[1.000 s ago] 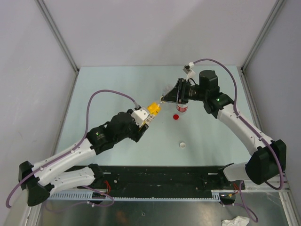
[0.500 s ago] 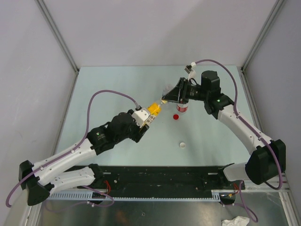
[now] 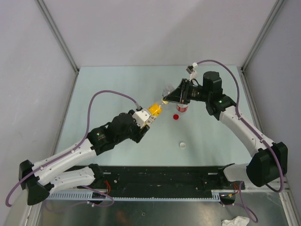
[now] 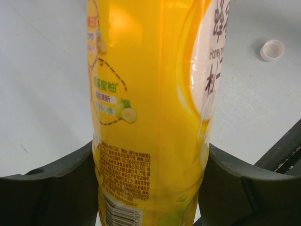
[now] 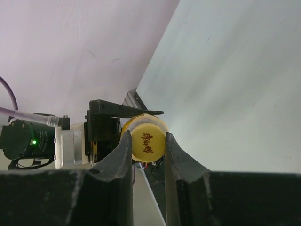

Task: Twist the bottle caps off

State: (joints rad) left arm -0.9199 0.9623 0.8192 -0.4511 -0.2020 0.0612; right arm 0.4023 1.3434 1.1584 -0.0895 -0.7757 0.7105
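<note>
My left gripper (image 3: 149, 116) is shut on the bottle of orange-yellow liquid (image 3: 154, 110) and holds it tilted above the table. In the left wrist view the bottle (image 4: 150, 94) fills the space between the jaws of the left gripper (image 4: 150, 188). My right gripper (image 3: 165, 100) is shut on the bottle's yellow cap (image 5: 147, 141), one finger on each side of it in the right wrist view (image 5: 147, 139). A loose red cap (image 3: 176, 117) and a loose white cap (image 3: 182, 145) lie on the table. The red-label bottle (image 3: 182, 109) stands under my right wrist.
A clear, faint bottle shape (image 3: 167, 89) shows just behind my right gripper. The white cap also shows in the left wrist view (image 4: 273, 49). Grey walls enclose the pale table (image 3: 117, 89) at the back and both sides. A black rail (image 3: 160, 176) runs along the near edge.
My right wrist has turned on the yellow cap and stayed about in place. The left arm and the bottle have stayed in place.
</note>
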